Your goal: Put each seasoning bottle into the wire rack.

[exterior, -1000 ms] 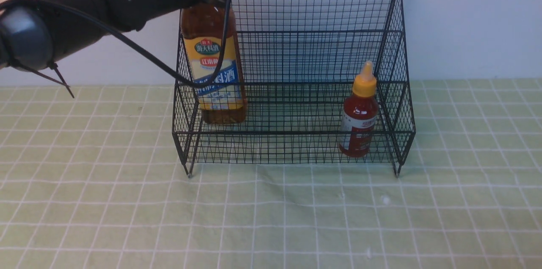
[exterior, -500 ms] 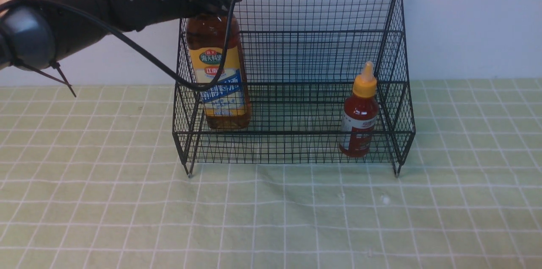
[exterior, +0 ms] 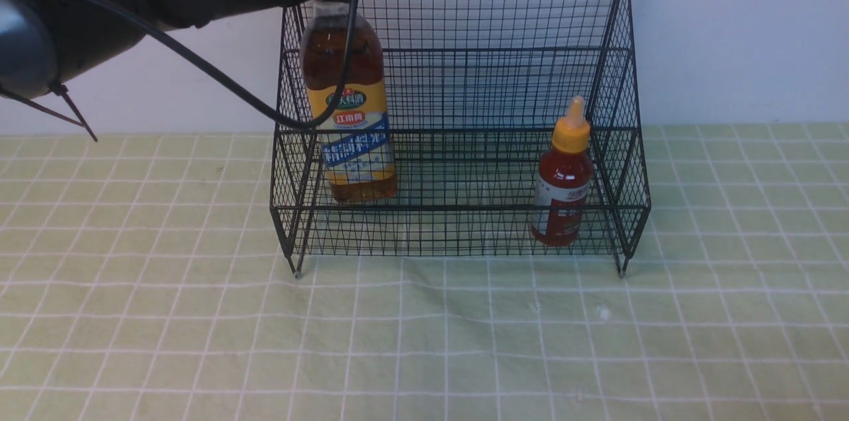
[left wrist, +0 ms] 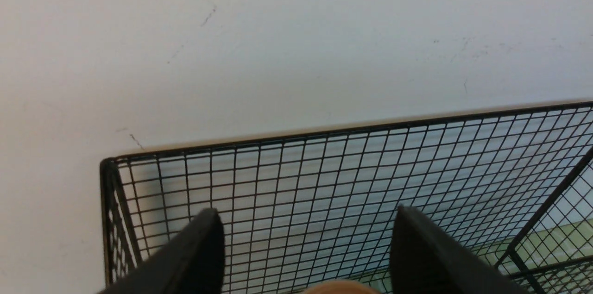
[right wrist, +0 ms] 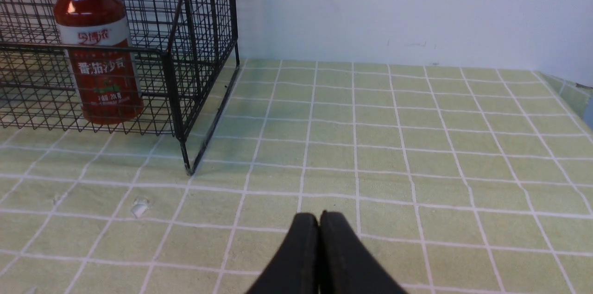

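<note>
- Across the left end of the wire rack hangs a black cable, looping in front of the amber bottle and crossing its label.
- Above that bottle, the dark left arm reaches in from the left edge and covers part of the rack's top left corner.
- Behind the rack rises a pale wall; under it spreads a green cloth with white grid lines.
- The amber bottle stands inside the rack at its left end, leaning slightly, its yellow-and-blue label facing forward.
- The red sauce bottle stands inside near the rack's right end, tilted a little, with a yellow-orange nozzle cap and white label.
- Between the two bottles lies a wide stretch of bare mesh, and bare cloth runs from the rack's front edge to the near edge.
- The left gripper has its fingers spread wide, around or above a tan cap; contact cannot be told.
- The right gripper is closed, tips together, over bare cloth well apart from the rack.
</note>
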Robot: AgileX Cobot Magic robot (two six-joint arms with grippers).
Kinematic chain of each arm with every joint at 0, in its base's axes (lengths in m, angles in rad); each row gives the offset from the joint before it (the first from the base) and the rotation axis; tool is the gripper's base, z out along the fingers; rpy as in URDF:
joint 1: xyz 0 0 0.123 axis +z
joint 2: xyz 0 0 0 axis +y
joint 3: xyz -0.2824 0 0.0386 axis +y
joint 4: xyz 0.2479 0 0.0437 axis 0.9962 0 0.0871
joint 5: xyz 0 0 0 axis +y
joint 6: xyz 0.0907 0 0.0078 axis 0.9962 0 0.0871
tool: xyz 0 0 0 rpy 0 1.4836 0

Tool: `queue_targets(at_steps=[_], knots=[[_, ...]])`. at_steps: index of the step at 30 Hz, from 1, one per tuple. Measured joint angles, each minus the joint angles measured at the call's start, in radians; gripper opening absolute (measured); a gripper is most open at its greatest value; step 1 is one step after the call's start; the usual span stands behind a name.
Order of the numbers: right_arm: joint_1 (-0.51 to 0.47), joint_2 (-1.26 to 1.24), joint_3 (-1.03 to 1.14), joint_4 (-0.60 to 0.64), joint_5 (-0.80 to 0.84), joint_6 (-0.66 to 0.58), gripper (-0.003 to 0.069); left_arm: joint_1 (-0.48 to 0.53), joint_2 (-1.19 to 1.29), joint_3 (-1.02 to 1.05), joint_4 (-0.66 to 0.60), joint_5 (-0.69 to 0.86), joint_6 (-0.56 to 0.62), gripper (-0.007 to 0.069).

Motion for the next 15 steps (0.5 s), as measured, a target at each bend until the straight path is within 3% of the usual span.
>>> queue_targets(at_steps=[11, 15], knots=[[0.000, 0.000, 0.000, 0.000, 0.000, 0.000, -0.0015, 0.000, -0.114, 0.000, 0.000, 0.037, 0.032, 0.0428], [0.000, 0.000, 0.000, 0.000, 0.000, 0.000, -0.0015, 0.000, -0.184, 0.000, 0.000, 0.137, 0.032, 0.0407]])
